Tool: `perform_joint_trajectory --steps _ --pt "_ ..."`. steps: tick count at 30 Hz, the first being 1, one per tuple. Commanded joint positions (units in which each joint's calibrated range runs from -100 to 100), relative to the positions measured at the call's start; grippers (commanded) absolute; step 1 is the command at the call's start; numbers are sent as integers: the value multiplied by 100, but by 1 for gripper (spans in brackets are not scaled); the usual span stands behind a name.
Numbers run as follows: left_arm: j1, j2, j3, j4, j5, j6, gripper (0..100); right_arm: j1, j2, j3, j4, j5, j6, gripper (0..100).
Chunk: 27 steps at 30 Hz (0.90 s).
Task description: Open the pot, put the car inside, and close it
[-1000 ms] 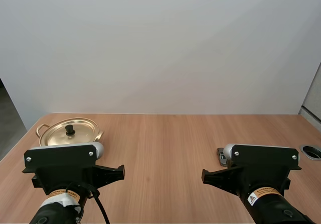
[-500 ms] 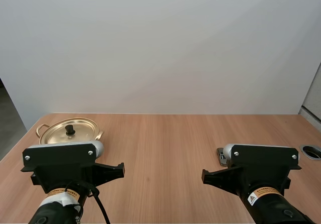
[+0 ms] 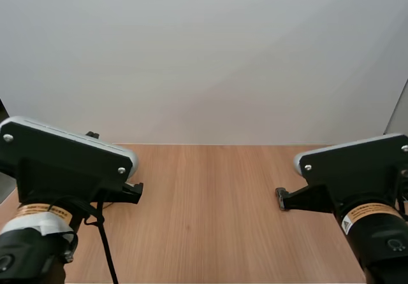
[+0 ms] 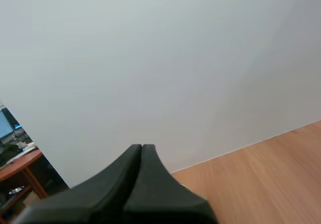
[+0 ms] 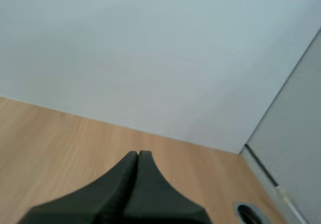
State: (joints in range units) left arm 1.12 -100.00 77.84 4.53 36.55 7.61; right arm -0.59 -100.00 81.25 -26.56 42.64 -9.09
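In the high view my left arm (image 3: 64,163) stands raised at the table's left and hides the pot behind it. My left gripper (image 4: 142,146) is shut on nothing, its fingers lying together as one dark wedge aimed at the white wall; a thin golden sliver (image 4: 184,187) shows on the table just past it. My right gripper (image 5: 138,152) is likewise shut on nothing and points over bare wood toward the wall. At the front of my raised right arm (image 3: 357,182) a small dark piece (image 3: 279,193) sits low; I cannot tell car from finger there.
The wooden table (image 3: 204,195) runs back to a white wall. A round cable hole (image 5: 246,211) lies in the table's right side, near a grey partition (image 5: 296,148).
Both arms have lifted and tilted up. The left arm now covers the pot, which was plain to see at the left, and the right arm covers the cable hole.
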Motion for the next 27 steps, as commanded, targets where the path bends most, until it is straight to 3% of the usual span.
perform_joint_trajectory --steps 1,15,19,22,27 --pt "2 0 -290 -1 326 -75 0 -1 0 -424 -511 639 2 0" --pt "46 38 -305 -127 551 -268 0 -1 0 -570 -84 672 -160 0" --pt "46 1011 -627 -783 712 -205 0 -1 0 -570 858 834 -1152 0" --pt "82 2201 -1134 -810 977 -41 0 -1 0 -570 1356 1326 -1657 0" --pt "219 4298 -2598 -810 2050 -8 0 -1 0 -570 1405 1822 -1819 0"
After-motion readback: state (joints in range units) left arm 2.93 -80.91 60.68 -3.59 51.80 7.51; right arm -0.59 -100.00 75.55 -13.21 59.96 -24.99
